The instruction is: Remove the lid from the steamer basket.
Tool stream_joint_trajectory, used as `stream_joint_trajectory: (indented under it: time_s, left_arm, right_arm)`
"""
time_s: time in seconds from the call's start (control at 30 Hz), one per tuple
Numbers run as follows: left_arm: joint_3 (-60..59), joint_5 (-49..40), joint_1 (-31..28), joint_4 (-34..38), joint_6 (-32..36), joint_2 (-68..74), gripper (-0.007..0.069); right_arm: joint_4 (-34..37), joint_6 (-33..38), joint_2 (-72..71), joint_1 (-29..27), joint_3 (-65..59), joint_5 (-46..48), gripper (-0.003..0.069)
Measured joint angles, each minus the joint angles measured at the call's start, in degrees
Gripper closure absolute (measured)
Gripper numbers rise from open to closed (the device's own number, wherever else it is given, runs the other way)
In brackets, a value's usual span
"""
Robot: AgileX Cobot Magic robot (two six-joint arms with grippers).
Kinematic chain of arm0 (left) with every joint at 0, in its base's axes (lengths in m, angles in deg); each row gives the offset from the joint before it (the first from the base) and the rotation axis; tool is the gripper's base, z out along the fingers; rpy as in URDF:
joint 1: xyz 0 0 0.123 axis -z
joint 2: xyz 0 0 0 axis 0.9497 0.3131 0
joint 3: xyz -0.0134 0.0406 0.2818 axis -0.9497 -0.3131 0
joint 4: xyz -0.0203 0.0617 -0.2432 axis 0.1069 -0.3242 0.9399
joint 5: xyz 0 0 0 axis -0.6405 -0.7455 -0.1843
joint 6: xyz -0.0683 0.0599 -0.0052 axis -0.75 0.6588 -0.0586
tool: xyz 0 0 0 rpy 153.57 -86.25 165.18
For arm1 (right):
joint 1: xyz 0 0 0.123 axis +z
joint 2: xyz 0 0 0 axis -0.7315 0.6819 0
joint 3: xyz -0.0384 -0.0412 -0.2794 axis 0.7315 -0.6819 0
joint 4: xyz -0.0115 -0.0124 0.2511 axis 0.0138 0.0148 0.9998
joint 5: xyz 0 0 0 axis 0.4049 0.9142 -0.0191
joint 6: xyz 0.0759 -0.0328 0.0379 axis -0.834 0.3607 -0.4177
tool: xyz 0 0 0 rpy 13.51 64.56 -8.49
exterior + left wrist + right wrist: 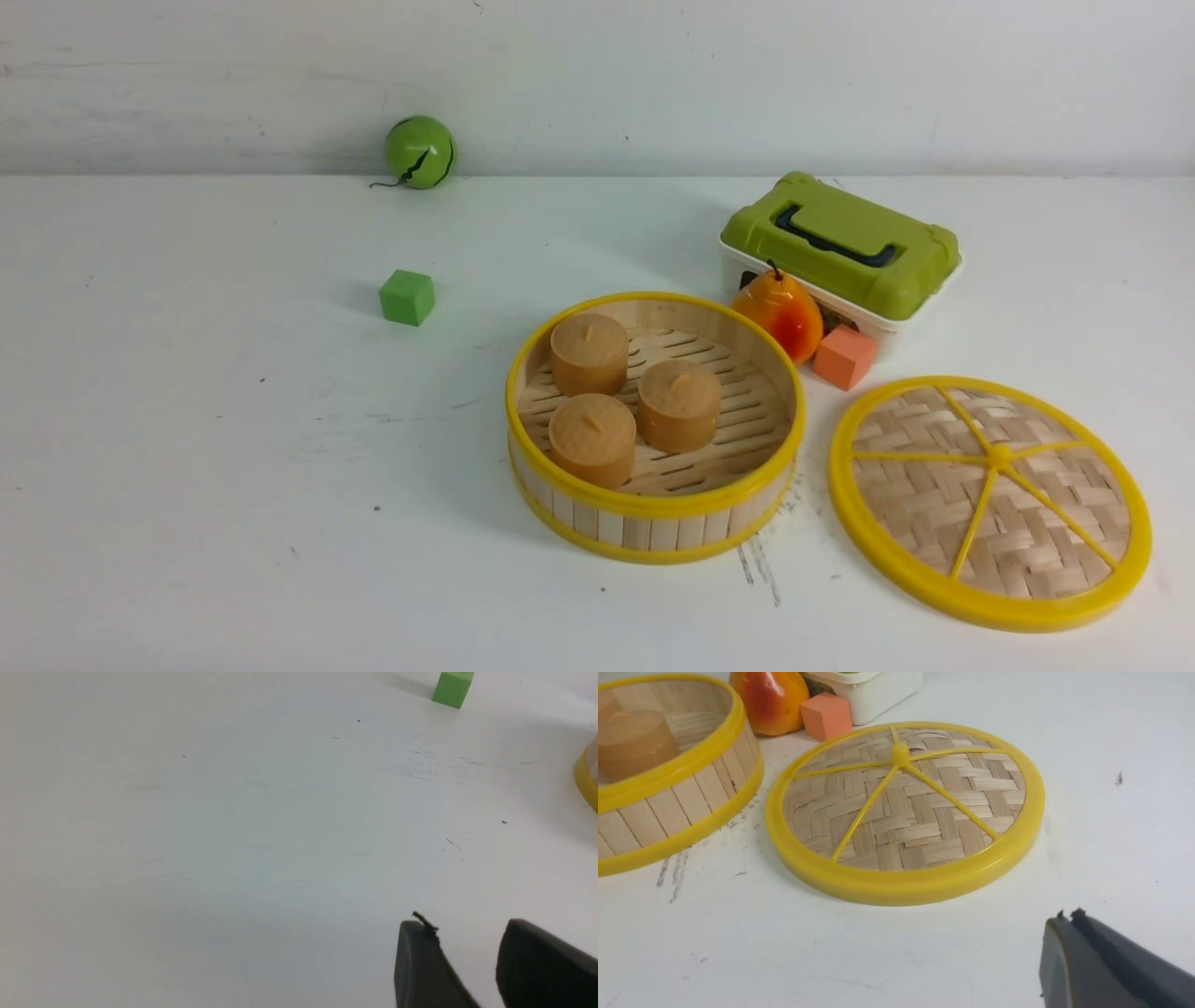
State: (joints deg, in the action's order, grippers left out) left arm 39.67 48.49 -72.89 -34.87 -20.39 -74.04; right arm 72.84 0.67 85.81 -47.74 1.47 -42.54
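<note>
The steamer basket [653, 509] stands uncovered in the middle of the white table, with three tan buns [680, 404] inside. The lid [990, 499] lies flat on the table just to the basket's right, apart from it. Both show in the right wrist view, the lid [906, 812] and the basket [668, 807]. My right gripper [1069, 921] is shut and empty, off the lid's near rim. My left gripper [467, 931] is open and empty over bare table, with the basket's rim [586, 781] at the edge of its view. Neither arm shows in the front view.
A white box with a green lid [845, 243] stands behind the lid, with an orange-red pear [782, 313] and an orange cube [845, 355] in front of it. A green cube [407, 297] lies left of the basket. A green ball [420, 151] is by the back wall.
</note>
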Motion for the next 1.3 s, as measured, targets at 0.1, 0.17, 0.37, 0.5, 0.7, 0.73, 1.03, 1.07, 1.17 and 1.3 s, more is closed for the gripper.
stream_joint_trajectory:
  time_s: [0.1, 0.17, 0.37, 0.5, 0.7, 0.73, 1.03, 1.07, 1.17, 1.3]
  left_arm:
    - [0.00, 0.00, 0.00, 0.00, 0.00, 0.00, 0.0385]
    - [0.00, 0.00, 0.00, 0.00, 0.00, 0.00, 0.0385]
    - [0.00, 0.00, 0.00, 0.00, 0.00, 0.00, 0.0385]
    - [0.00, 0.00, 0.00, 0.00, 0.00, 0.00, 0.0385]
    - [0.00, 0.00, 0.00, 0.00, 0.00, 0.00, 0.0385]
    - [0.00, 0.00, 0.00, 0.00, 0.00, 0.00, 0.0385]
    - [0.00, 0.00, 0.00, 0.00, 0.00, 0.00, 0.0385]
    - [0.00, 0.00, 0.00, 0.00, 0.00, 0.00, 0.0385]
    - [0.00, 0.00, 0.00, 0.00, 0.00, 0.00, 0.0385]
    - [0.00, -0.06, 0.00, 0.00, 0.00, 0.00, 0.0385]
  right_arm:
    - [0.40, -0.01, 0.00, 0.00, 0.00, 0.02, 0.0670]
    - [0.47, -0.06, 0.00, 0.00, 0.00, 0.09, 0.0670]
    - [0.47, -0.12, 0.00, 0.00, 0.02, 0.14, 0.0668]
    - [0.47, -0.12, 0.00, 0.00, 0.02, 0.14, 0.0664]
    - [0.64, -0.12, 0.00, 0.00, 0.02, 0.14, 0.0663]
    - [0.64, -0.12, 0.00, 0.00, 0.02, 0.14, 0.0662]
    - [0.64, -0.12, 0.00, 0.00, 0.02, 0.14, 0.0652]
    - [0.64, -0.12, 0.00, 0.00, 0.02, 0.14, 0.0651]
    - [0.65, -0.12, 0.00, 0.00, 0.02, 0.14, 0.0648]
    - [0.65, -0.12, 0.00, 0.00, 0.02, 0.14, 0.0642]
